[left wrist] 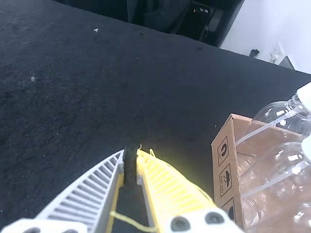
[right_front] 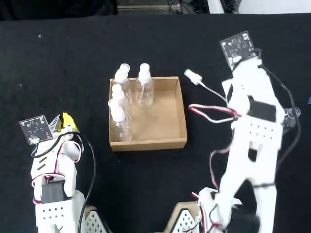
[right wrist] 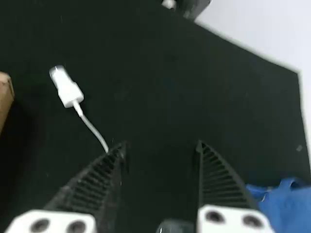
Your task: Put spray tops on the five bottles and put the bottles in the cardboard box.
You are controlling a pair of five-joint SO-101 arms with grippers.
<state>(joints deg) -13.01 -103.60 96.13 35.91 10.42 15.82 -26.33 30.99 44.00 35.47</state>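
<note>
Several clear bottles (right_front: 127,99) with white spray tops stand upright in the left half of the cardboard box (right_front: 172,121). A loose spray top (right_front: 193,76) lies on the black table just right of the box, its thin tube trailing toward the right arm (right_front: 252,121). My right gripper (right wrist: 160,148) is open above the table, with the spray top (right wrist: 66,90) ahead of one fingertip and nothing between the fingers. My left gripper (left wrist: 131,153) is shut and empty, off to the box's left (right_front: 66,120). Two bottles (left wrist: 279,145) and the box wall (left wrist: 223,162) show beside it.
Black cloth covers the table (right_front: 58,58). Red and white cables (right_front: 209,112) loop from the right arm near the box's right wall. A blue object (right wrist: 277,191) lies past the right gripper. The right half of the box floor is bare.
</note>
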